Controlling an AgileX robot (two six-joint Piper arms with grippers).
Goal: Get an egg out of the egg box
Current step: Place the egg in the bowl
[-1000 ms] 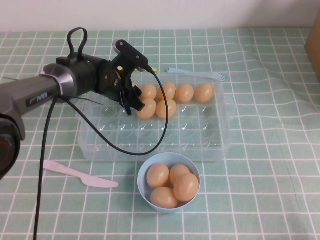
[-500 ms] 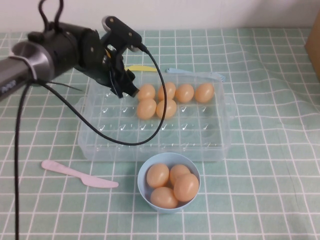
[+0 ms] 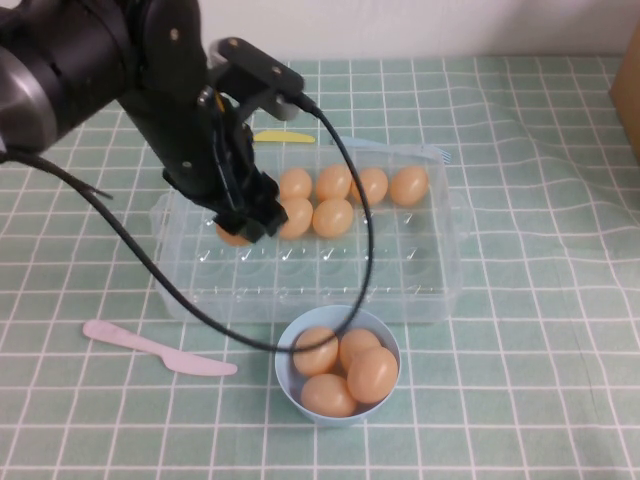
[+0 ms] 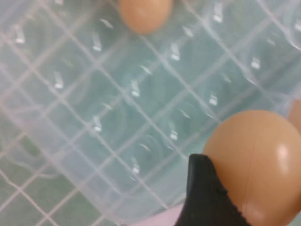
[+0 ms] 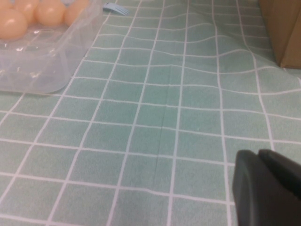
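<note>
— What's lying at the far left of the table?

— A pink plastic knife point(image 3: 160, 349) on the green checked tablecloth point(image 3: 540, 300), near the front left corner of the egg box point(image 3: 420, 270).

— And the arm?

— The left gripper point(image 3: 243, 222) hangs over the left part of the box, pointing down. Its black fingers are clamped on the egg point(image 3: 232, 235), an orange-tan one peeking out just under the fingertips. The left wrist view shows one black finger point(image 4: 207, 197) pressed against that egg point(image 4: 254, 165), with the clear dimpled cells below it. It hangs well above the cells.

— What else is in the box?

— Six more eggs point(image 3: 333, 217) toward the back: four in the rear row, two in front of them. A yellow utensil point(image 3: 283, 137) and a light-blue fork point(image 3: 432, 153) lie behind the box.

— In front of it?

— A light-blue bowl point(image 3: 285, 375) holding four eggs, just beside the box's front wall.

— The right side?

— A brown cardboard box point(image 3: 629, 90) at the far edge. The right gripper point(image 5: 268, 193) sits low over bare cloth, well apart from the egg box; its pincer is together.
</note>
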